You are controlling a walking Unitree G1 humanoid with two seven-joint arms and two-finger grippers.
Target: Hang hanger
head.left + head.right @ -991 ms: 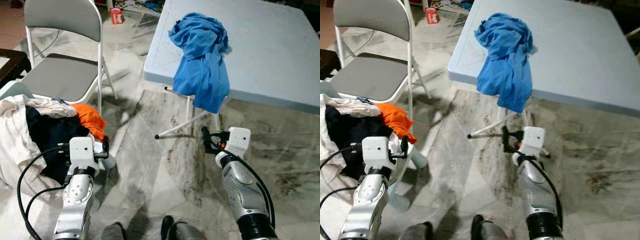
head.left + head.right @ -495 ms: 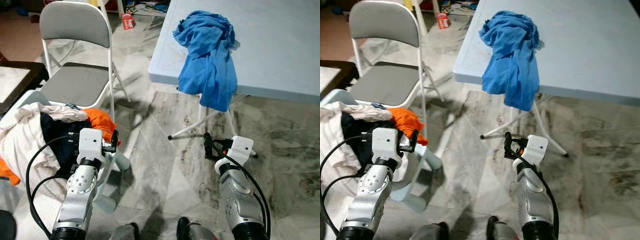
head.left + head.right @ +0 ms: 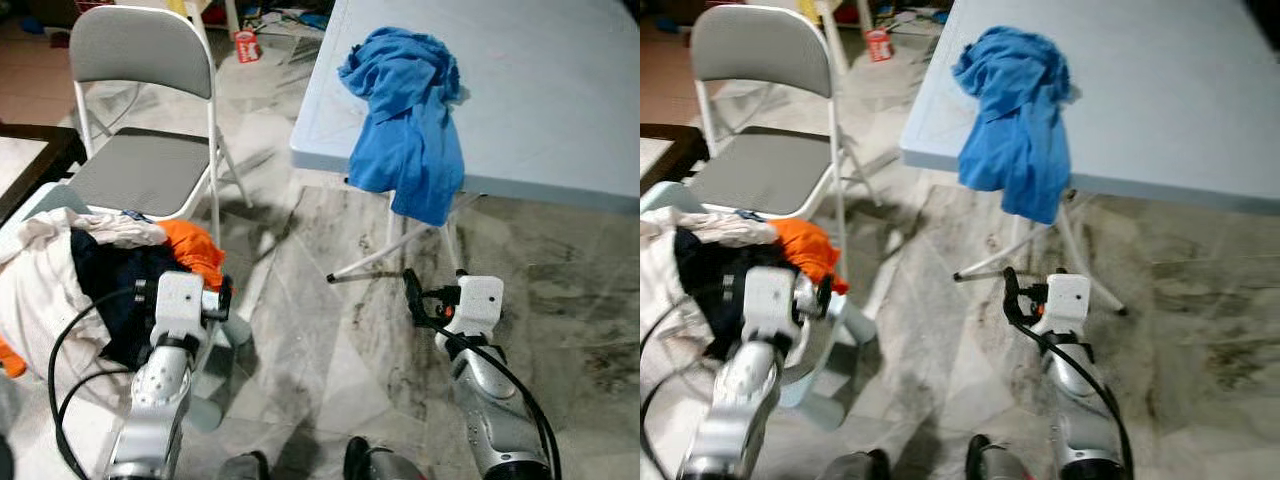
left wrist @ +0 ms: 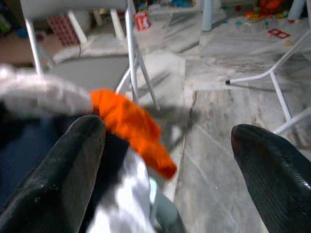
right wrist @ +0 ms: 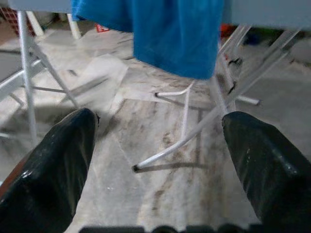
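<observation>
A crumpled blue garment (image 3: 405, 120) lies on the near corner of a pale blue folding table (image 3: 560, 100) and drapes over its edge. My left gripper (image 3: 225, 296) is held low beside a basket of clothes (image 3: 70, 280), open, with an orange cloth (image 4: 129, 124) ahead of its fingers (image 4: 73, 170). My right gripper (image 3: 411, 292) is low over the floor in front of the table's white legs (image 3: 395, 250), open and holding nothing. In the right wrist view the blue garment (image 5: 170, 34) hangs ahead, above the legs.
A grey folding chair (image 3: 140, 165) stands at the left, behind the basket. A dark low table (image 3: 25, 160) is at the far left edge. A red can (image 3: 243, 45) and clutter lie on the marble floor (image 3: 300, 330) beyond.
The whole picture has shifted as the camera moved. Both arms keep the same low pose in front of me, fingers open.
</observation>
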